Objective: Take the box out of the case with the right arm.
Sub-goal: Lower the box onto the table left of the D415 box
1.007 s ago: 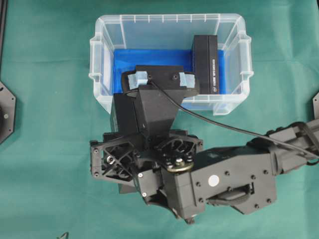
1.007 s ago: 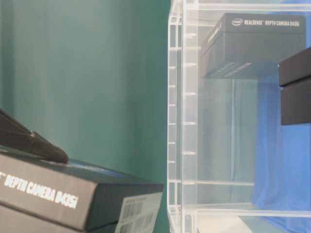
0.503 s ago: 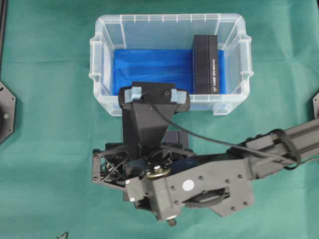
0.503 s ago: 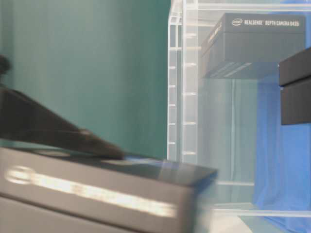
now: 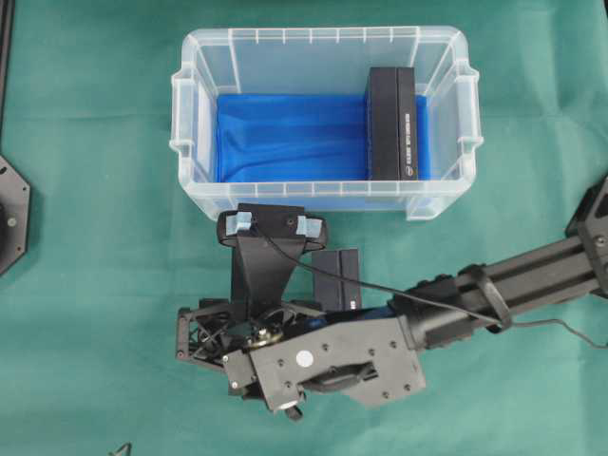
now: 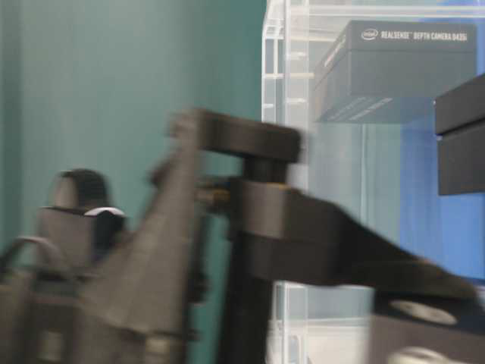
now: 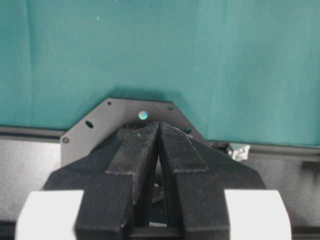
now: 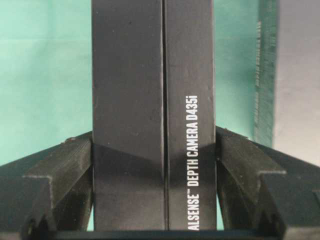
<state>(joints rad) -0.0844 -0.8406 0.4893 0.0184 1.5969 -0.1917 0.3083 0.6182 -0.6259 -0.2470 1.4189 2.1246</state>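
my right claw (image 8: pixel 154 200) clamps a black rectangular cardboard box (image 8: pixel 154 100) | clear plastic bin (image 5: pixel 323 38) just ahead, second black box (image 5: pixel 392 123) inside | left claw (image 7: pixel 159 145) pinched closed

Black box (image 8: pixel 152 120) outside clear case (image 5: pixel 323 195), 1 box (image 5: pixel 392 123) inside

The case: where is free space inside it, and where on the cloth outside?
Inside the case, the blue sheet is bare left of the remaining box. Outside, cloth left of the case is free. In front it is crowded: right gripper holds a box.
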